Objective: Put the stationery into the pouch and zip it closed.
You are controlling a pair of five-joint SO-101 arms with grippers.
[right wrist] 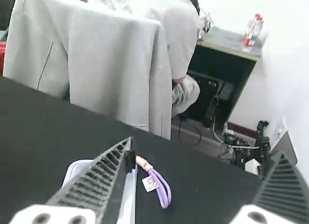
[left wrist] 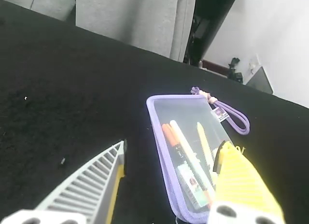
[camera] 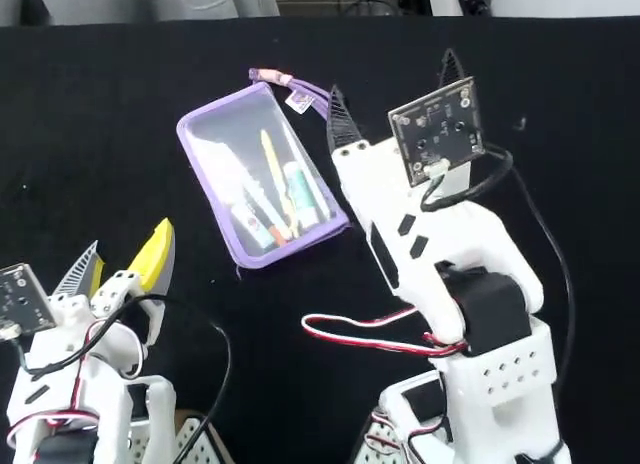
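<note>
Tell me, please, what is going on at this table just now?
Two robot arms stand at a black table with a clear, purple-edged pouch lying between them. The stationery is already inside the pouch. Neither arm holds anything: the left hand is open near one end of the pouch, and the right hand is open by the strap end. I cannot tell whether the zip is closed.

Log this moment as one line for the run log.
stationery: in pouch | pouch: flat on table, zip unclear | left gripper: open, empty, apart from pouch | right gripper: open, empty, near strap
</note>
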